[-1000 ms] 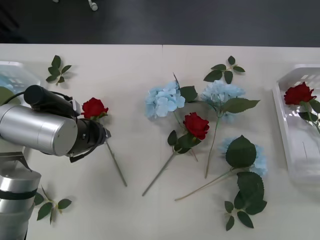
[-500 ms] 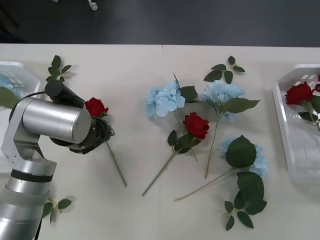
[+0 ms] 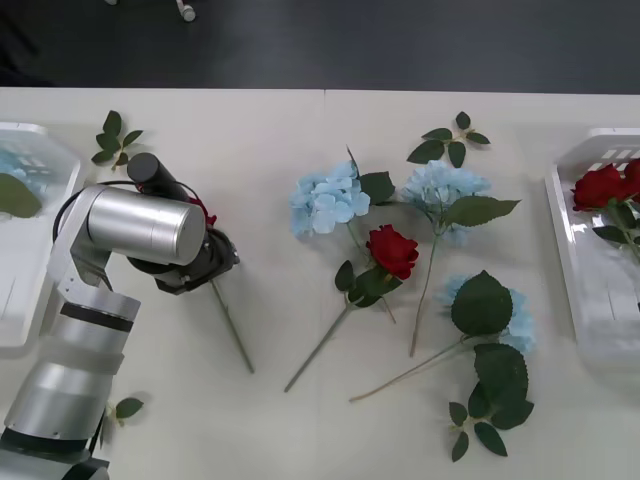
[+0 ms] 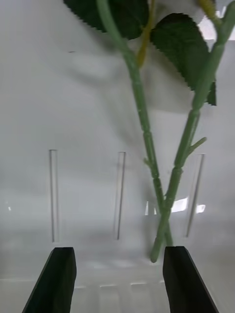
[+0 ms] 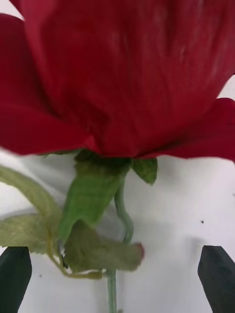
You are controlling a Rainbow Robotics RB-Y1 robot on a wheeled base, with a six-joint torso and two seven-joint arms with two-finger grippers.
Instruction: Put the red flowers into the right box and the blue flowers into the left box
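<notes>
Left arm swung right and lower since a second ago, now covering most of the red rose (image 3: 203, 212) on the desk (image 3: 270, 420). Left jaws (image 5: 117, 279) wide open, straddling the stem below the bloom, holding nothing. Right jaws (image 4: 120, 279) open over the right box (image 3: 600, 330), two rose stems (image 4: 161, 195) lying inside. Step: grasping this rose. Next: close on stem, lift.

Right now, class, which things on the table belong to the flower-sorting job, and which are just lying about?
Job:
- red flowers
- blue flowers
- right box
- left box
- left gripper, open around a red flower's stem
- right gripper, open over the right box

Lying about:
- loose leaf sprigs
</notes>
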